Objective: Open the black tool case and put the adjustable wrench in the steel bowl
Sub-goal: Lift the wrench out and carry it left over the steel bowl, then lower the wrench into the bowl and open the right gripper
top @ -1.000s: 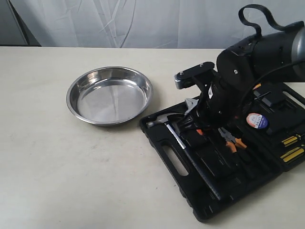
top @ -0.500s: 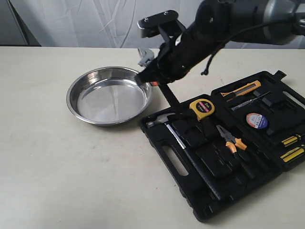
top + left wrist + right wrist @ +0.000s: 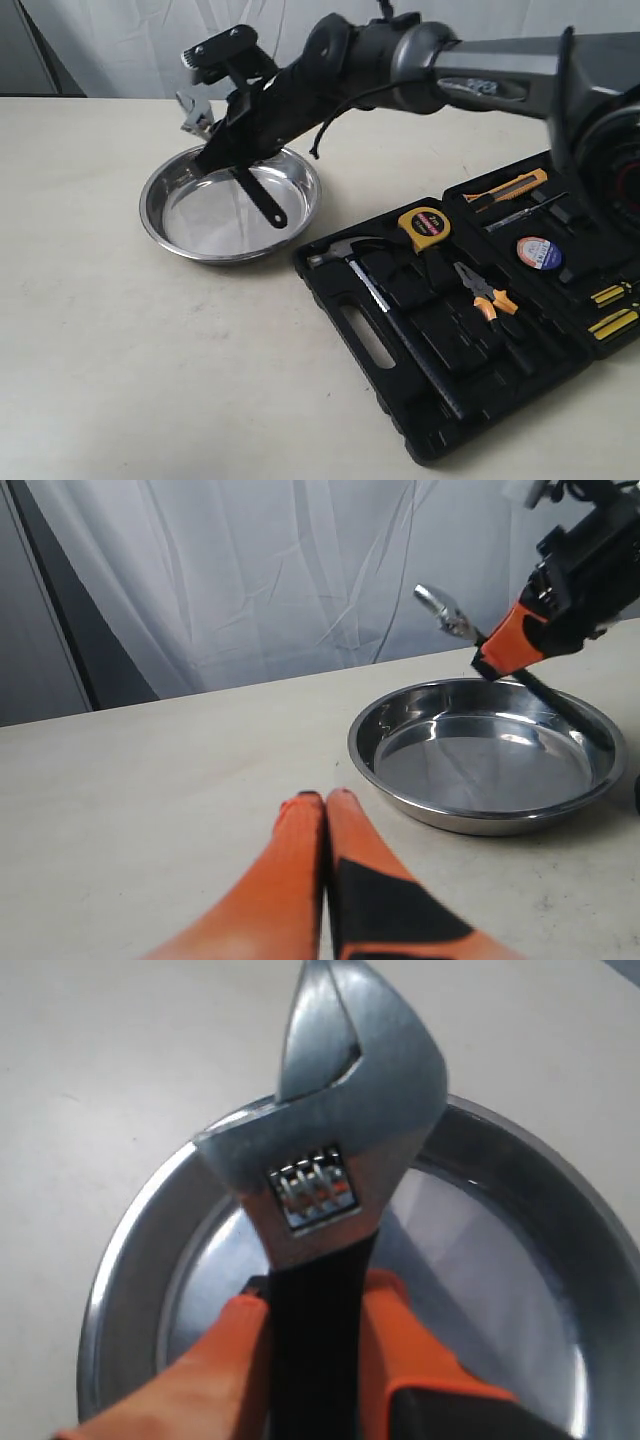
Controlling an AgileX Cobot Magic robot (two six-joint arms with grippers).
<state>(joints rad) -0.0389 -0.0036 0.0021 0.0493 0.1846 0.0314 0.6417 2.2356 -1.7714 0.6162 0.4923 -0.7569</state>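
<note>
The right pincer [image 3: 315, 1305] is clamped on the black handle of the adjustable wrench [image 3: 320, 1160]. It holds the wrench tilted in the air above the steel bowl [image 3: 175, 215], with the handle end low over the bowl's inside. The black tool case [image 3: 480, 350] lies open on the table [image 3: 100, 350], just beside the bowl. The left pincer [image 3: 325, 800] has its fingers together and holds nothing. This looks like the drop-off step: the next move calls for lowering slightly and letting go inside the rim.
</note>
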